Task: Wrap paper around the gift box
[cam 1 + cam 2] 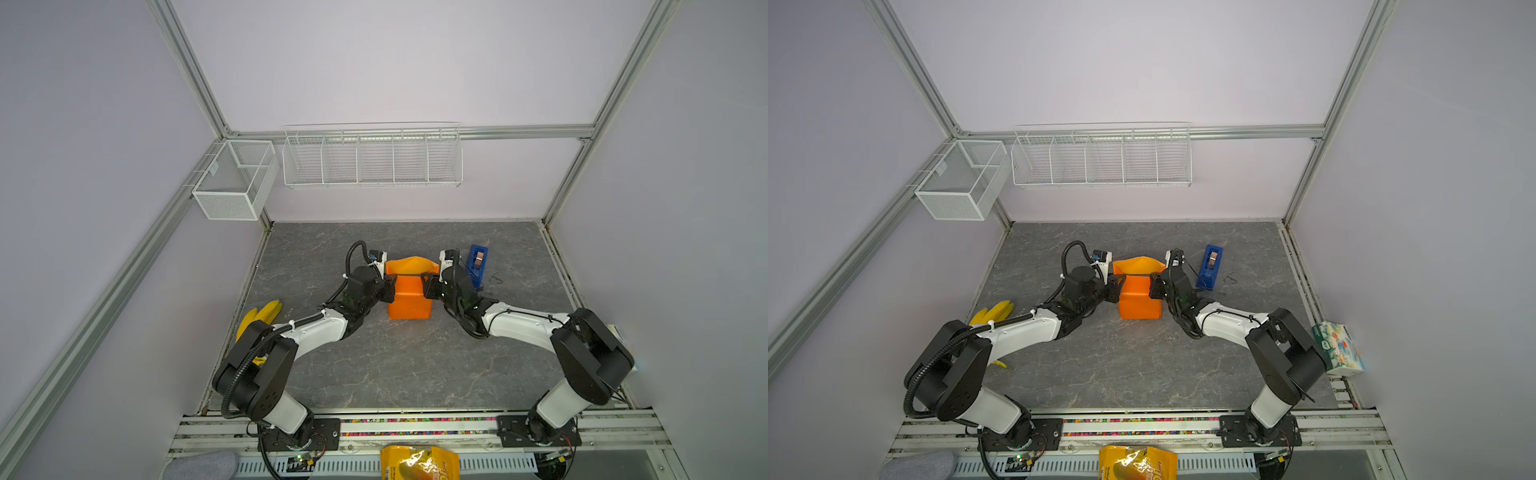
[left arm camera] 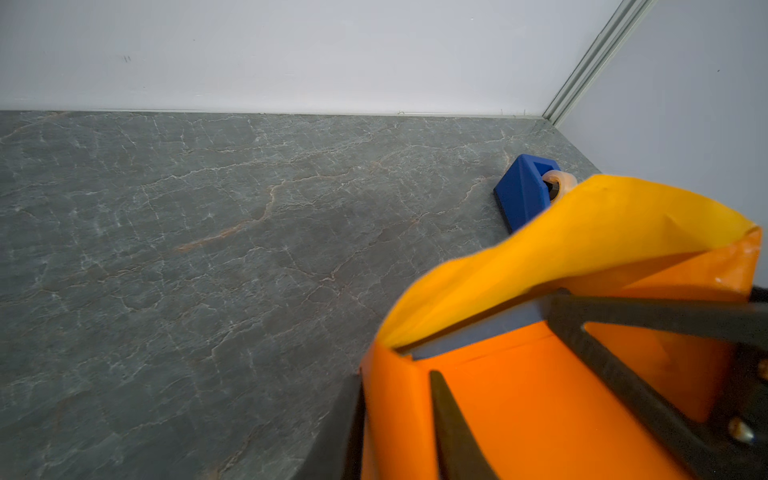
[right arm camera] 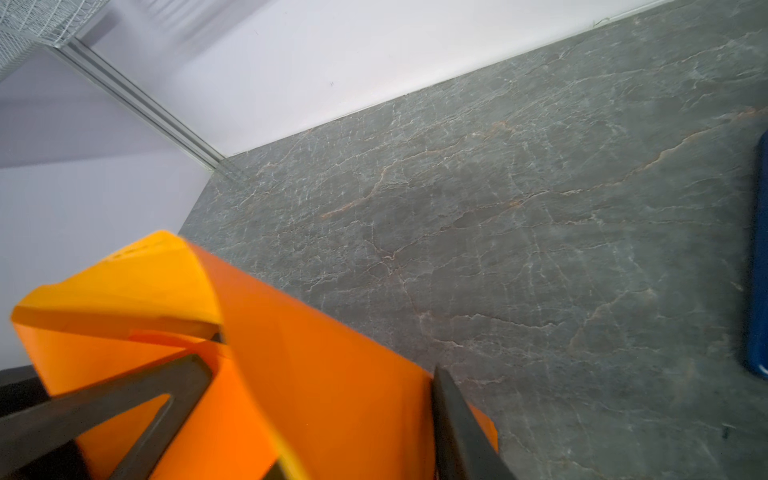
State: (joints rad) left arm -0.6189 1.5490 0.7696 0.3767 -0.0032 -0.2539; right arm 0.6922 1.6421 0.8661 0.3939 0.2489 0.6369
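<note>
Two claws meet at the far end of the parcel: the left claw (image 1: 389, 286) and the right claw (image 1: 427, 286) face each other with the paper (image 1: 409, 301) between them. Each wrist view shows dark fingers standing apart with an orange fold filling the gap. I cannot tell whether the pads pinch that fold or only straddle it.

The box (image 2: 478, 330) sits between the claws, almost wholly covered. Only a navy strip of its edge shows in the left wrist view, just ahead of the left claw's tips and under a raised flap. Behind both claws the paper lies smooth over the box's top and down its front. Beyond their tips the sheet's end stands up as an open pouch.

The step in hand looks like closing that far end by pressing the side folds in from both flanks. Next, I judge, both claws need a firm hold on the side creases and should draw them inward together so the box does not slide. The standing flap can then be laid down over the edge. The dispenser (image 1: 477, 262) lies just outside the right claw, apart from it and handy for sealing.
</note>
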